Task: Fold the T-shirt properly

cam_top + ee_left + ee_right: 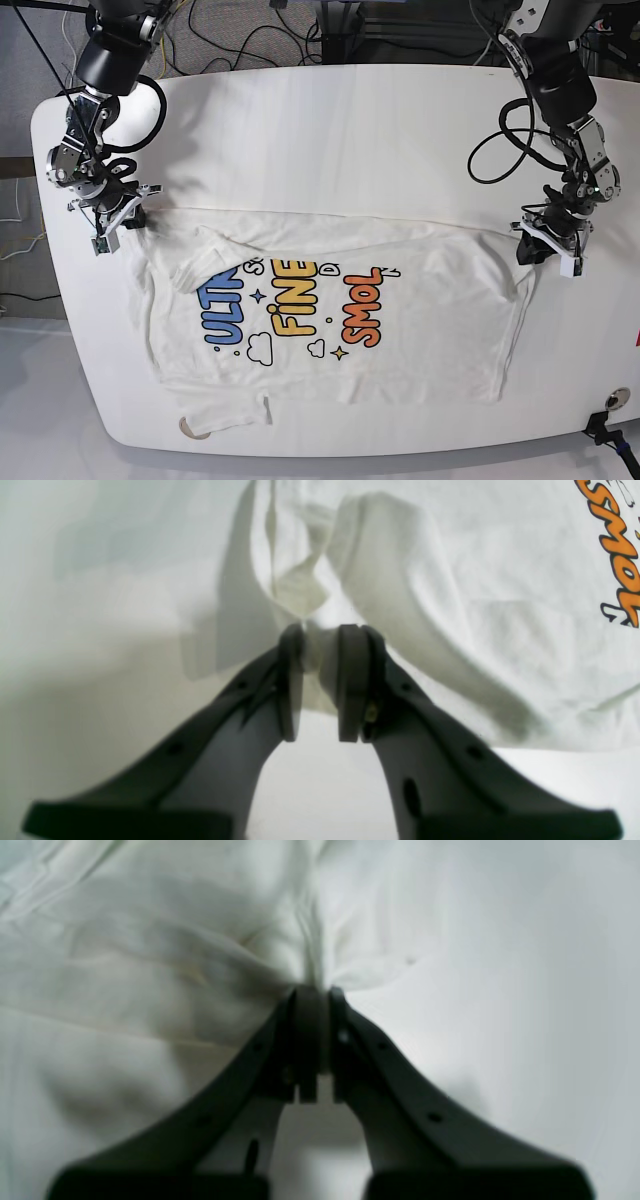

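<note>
Large white cotton T-shirt (330,310) with blue, yellow and orange lettering lies print-up on the white rounded table (330,130), in the near half, well clear of the far edge. Top portion of the shirt is turned over: the upper edge runs as a fairly straight fold line between the two grippers, and the first row of lettering is partly cut off by it. Near the shirt's lower corner on the base view's left, a sleeve pokes out from under the body.

Left gripper (320,645), at the shirt's fold-line end on the base view's right: pads narrowed onto a bunched ridge of white cloth, a thin gap between them filled by fabric. Holding.

Right gripper (314,995), at the opposite end of the fold line: pads pressed nearly together with a pinch of cloth fanning out from the tips. Holding.

Judgement on progress: early. One lengthwise fold appears under way or just laid, both corners not yet released. Cloth is wrinkled and slack toward the left gripper. Side folds, sleeve tucking and the final halving look undone.
</note>
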{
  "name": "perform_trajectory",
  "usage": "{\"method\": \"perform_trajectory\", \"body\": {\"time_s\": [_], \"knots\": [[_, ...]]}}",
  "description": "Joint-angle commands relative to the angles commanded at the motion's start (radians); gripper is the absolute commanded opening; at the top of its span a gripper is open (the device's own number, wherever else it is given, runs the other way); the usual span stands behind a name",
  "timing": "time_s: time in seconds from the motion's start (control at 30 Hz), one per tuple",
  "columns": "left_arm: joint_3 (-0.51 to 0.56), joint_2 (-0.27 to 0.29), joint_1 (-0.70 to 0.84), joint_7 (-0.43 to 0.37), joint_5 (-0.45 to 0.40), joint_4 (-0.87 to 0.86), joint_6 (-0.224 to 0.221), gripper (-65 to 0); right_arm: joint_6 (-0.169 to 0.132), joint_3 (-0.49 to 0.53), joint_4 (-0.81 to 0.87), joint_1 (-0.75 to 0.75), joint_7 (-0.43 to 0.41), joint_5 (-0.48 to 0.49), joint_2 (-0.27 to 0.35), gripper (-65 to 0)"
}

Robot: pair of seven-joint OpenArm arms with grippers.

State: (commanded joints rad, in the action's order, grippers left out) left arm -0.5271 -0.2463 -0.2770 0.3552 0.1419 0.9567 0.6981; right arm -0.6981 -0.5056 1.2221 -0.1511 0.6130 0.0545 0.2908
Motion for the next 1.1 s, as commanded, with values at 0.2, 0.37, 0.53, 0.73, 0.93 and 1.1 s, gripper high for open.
{"method": "perform_trajectory", "body": {"time_s": [0.2, 0.37, 0.53, 0.73, 0.93, 1.1], "knots": [[-0.002, -0.002, 0.008, 0.0, 0.0, 0.002, 0.0, -64.9, 0.0, 0.0, 0.0, 0.0, 0.0, 0.0, 0.0, -65.0], [0.0, -0.002, 0.055, 0.002, 0.0, 0.008, 0.0, -65.0, 0.0, 0.0, 0.008, 0.028, 0.0, 0.0, 0.0, -65.0], [0.0, 0.0, 0.166, 0.005, 0.0, 0.11, 0.0, -65.0, 0.0, 0.0, 0.072, 0.098, 0.005, 0.002, -0.002, -65.0], [-0.003, 0.0, 0.324, 0.11, 0.003, 0.301, 0.0, -65.0, 0.0, -0.005, 0.137, 0.216, 0.006, 0.002, -0.002, -65.0], [-0.028, 0.0, 0.522, 0.181, 0.101, 0.511, 0.0, -65.0, 0.0, -0.005, 0.247, 0.364, 0.006, 0.003, -0.002, -65.0], [-0.029, 0.0, 0.649, 0.213, 0.115, 0.631, 0.0, -65.0, 0.0, -0.005, 0.296, 0.465, 0.008, 0.003, -0.002, -65.0]]}}
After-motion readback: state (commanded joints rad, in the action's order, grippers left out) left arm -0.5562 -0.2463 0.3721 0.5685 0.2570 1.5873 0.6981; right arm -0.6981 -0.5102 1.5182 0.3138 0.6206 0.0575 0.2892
